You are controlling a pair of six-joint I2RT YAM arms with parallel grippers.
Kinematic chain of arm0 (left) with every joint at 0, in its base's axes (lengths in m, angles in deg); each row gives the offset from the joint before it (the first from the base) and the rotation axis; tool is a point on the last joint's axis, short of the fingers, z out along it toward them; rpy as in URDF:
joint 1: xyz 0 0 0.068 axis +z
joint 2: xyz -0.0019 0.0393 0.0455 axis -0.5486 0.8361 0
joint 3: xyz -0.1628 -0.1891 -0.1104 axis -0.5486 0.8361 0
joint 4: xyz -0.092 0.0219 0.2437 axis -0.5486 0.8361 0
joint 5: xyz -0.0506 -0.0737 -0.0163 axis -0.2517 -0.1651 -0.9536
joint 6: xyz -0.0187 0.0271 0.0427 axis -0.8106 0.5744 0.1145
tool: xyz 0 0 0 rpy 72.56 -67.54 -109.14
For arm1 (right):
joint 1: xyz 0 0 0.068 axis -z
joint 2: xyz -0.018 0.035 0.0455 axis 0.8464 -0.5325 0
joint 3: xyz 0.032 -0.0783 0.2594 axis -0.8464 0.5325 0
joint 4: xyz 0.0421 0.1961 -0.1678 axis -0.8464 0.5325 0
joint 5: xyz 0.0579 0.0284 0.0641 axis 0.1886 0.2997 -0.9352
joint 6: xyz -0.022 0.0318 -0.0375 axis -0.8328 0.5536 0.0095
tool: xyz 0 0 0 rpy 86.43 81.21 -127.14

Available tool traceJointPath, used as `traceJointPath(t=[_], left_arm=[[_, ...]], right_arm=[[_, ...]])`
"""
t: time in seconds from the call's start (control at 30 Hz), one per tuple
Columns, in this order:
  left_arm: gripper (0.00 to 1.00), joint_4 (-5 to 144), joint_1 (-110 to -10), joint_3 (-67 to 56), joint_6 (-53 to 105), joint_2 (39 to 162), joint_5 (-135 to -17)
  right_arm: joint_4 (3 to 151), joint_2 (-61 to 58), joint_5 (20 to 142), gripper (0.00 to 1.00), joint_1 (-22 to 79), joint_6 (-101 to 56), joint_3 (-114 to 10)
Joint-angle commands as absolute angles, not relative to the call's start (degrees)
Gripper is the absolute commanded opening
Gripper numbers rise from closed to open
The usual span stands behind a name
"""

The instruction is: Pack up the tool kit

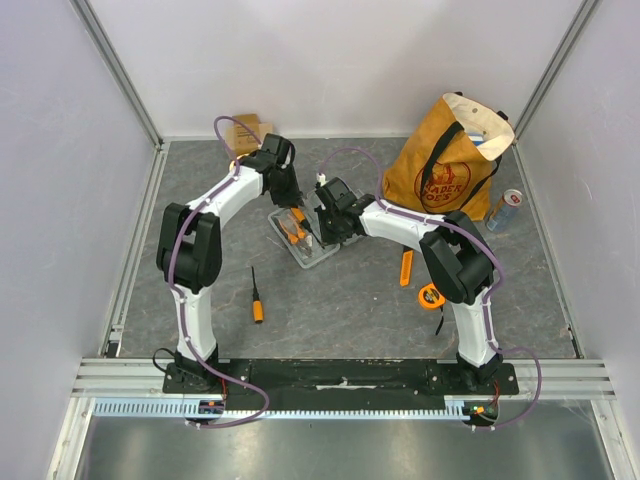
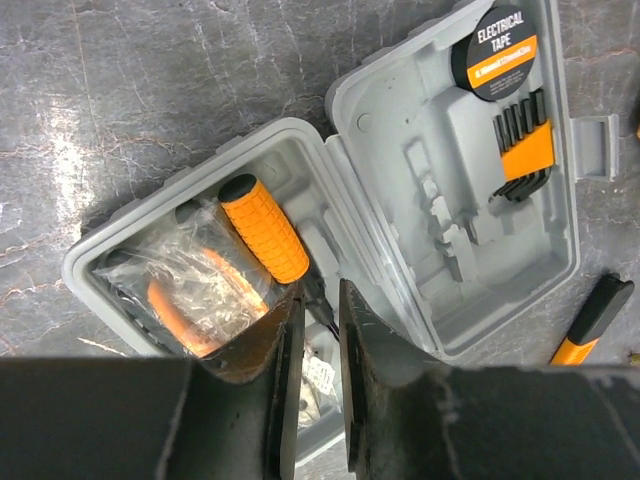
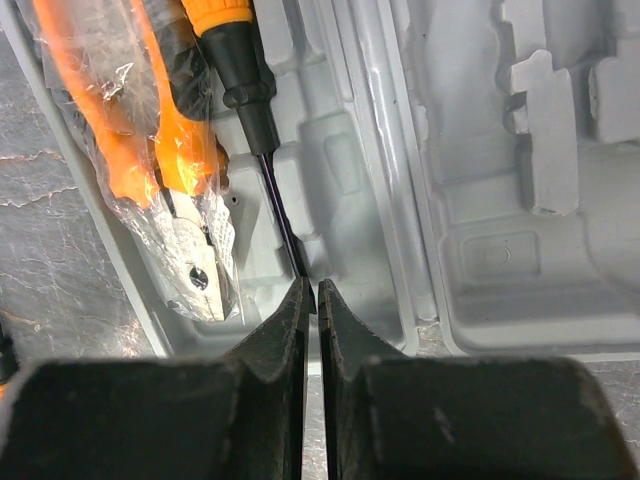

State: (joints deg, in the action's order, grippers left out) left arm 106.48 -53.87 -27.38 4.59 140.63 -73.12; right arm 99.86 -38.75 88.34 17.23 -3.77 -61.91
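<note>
Top view, tool kit: a flat grey plastic hinged case with moulded slots (image 1: 316, 254), lying open in the middle of the grey tabletop (image 1: 350, 320) between my two arms, where both can reach in.
Top view, jaws: my left jaws hang over the case's far-left end and my right jaws over its right side. How wide they stand is too small to tell here.
Top view, waiting tools: a loose screwdriver with a black shaft and orange handle (image 1: 257, 308) lies near my left arm. A flat orange-and-black tool (image 1: 406, 267) and a round orange-and-black tool (image 1: 432, 296) lie by my right arm. All are well apart from the case, so I judge them not yet packed.
Top view, bystanders: an orange-brown tote bag (image 1: 445, 160) and a drink can (image 1: 507, 210) stand far right.
Left wrist, lid half: it holds a black roll of electrical tape (image 2: 497, 40) and black hex keys in an orange clip (image 2: 520, 150). Several slots are bare.
Left wrist, other half: orange-handled pliers in a clear bag (image 2: 190, 290) lie just beside a ribbed screwdriver with an orange-and-black handle (image 2: 263, 228), which lies slantwise.
Left wrist, left jaws: a narrow gap with nothing gripped. They hover above the case, and the ribbed screwdriver's shaft runs below the gap.
Right wrist, right jaws: closed to a thin slit on the tip of the ribbed screwdriver's dark shaft (image 3: 280, 210).
Right wrist, reason: I judge the pinch at the tip lets me steer the shaft down into its groove beside the bagged pliers.
</note>
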Motion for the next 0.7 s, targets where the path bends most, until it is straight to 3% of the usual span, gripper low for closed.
traceJointPath(t=[0.0, 0.43, 0.67], left_arm=[[0.25, 106.1, -53.7, -28.7, 2.7, 143.5, -72.1], [0.22, 107.3, -53.7, -29.5, 3.7, 148.5, -69.9], [0.21, 110.4, -53.7, -32.0, 3.7, 152.0, -70.5]], right_arm=[[99.8, -38.7, 88.6, 0.12, 17.5, -4.7, -63.9], [99.5, -39.0, 88.6, 0.10, 17.5, -5.2, -63.5], [99.3, -39.9, 86.3, 0.01, 17.4, -7.0, -61.3]])
